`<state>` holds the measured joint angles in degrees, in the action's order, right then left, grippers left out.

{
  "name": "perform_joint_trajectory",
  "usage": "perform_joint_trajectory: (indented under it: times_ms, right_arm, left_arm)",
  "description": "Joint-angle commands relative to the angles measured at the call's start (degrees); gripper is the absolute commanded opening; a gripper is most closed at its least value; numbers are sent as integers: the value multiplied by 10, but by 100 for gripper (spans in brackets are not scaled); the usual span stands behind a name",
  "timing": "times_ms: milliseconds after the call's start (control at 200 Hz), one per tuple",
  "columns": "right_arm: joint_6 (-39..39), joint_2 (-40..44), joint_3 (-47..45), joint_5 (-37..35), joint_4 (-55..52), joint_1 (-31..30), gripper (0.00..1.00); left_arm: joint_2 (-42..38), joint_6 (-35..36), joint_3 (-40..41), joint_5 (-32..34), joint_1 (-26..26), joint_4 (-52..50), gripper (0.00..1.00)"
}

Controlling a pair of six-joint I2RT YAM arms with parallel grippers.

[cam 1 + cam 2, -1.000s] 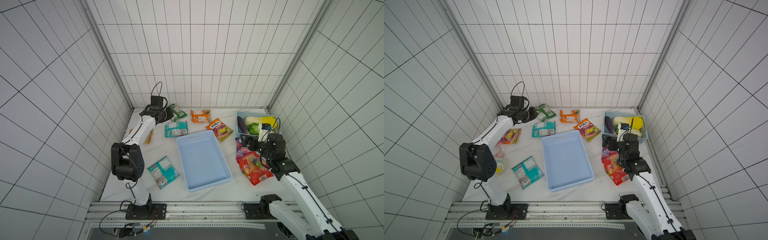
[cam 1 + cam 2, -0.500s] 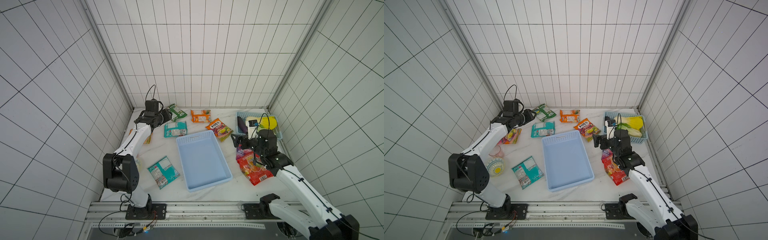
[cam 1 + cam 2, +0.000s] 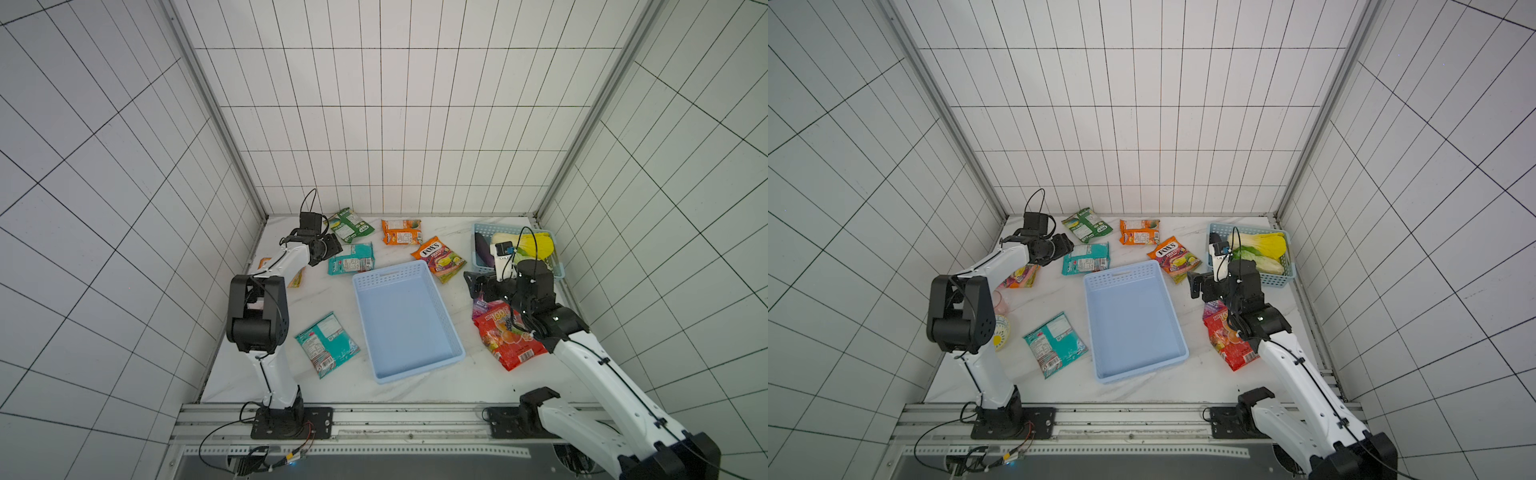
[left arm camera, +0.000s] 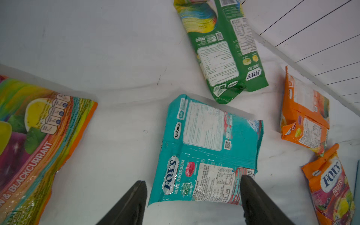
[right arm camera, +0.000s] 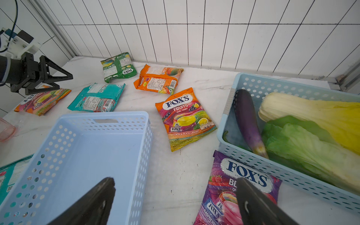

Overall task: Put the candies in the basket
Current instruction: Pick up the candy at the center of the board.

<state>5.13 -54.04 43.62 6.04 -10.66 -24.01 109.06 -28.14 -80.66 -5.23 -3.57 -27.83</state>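
**Zero of eight candy bags in the basket**

Basket [image 3: 407, 316]: mid-counter, floor bare, nothing delivered. The whole task is judged outstanding.

Candies, all on the counter [image 3: 415, 386] around it:
- teal bag [image 3: 351, 259], just off the far corner on the left arm's side
- green bag [image 3: 349, 224] and orange bag [image 3: 401, 232], near the back wall
- FOXS fruits bag [image 3: 438, 258], just beside the other far corner
- second teal bag [image 3: 327, 344], beside the left long wall
- lemon-blackcurrant bag [image 3: 1019, 276], under the left arm
- purple bag [image 5: 233, 189], against the lattice basket [image 5: 292, 179] of vegetables
- red bag [image 3: 505, 338], under the right arm

Left pincer [image 4: 192, 179]: jaws apart, nothing between them, poised over the first teal bag's edge. Likely the first pick.

Right pincer [image 5: 175, 179]: jaws wide apart, empty, above the gap between basket and purple bag.

Unclear:
- The right arm covers part of the red bag and most of the purple one in both top views.
- A pinkish cup [image 3: 1000, 301] shows in a top view, half hidden behind the left arm.
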Motion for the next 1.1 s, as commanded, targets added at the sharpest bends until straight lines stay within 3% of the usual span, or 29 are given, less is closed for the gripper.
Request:
perform_joint_trajectory:
  times_ms: [0, 305, 540, 670, 989, 1099]
  right_arm:
    - [-8, -6, 26, 4, -6, -3, 99]
    - [-13, 4, 14, -6, -6, -4, 99]
    - [-14, 7, 6, -6, -5, -4, 99]
    - [-1, 12, 5, -17, -10, -3, 99]
    - [-16, 13, -2, -12, -8, -3, 99]
    - [-13, 14, 4, -28, -15, -4, 99]
  left_arm:
    - [34, 9, -35, 11, 2, -10, 77]
    - [127, 24, -100, 5, -6, -49, 81]
    - [170, 28, -125, 6, -12, -62, 72]
    - [177, 33, -125, 18, -14, -68, 56]
    - [158, 26, -123, -9, -12, -67, 0]
    - [140, 24, -117, -12, -12, -67, 0]
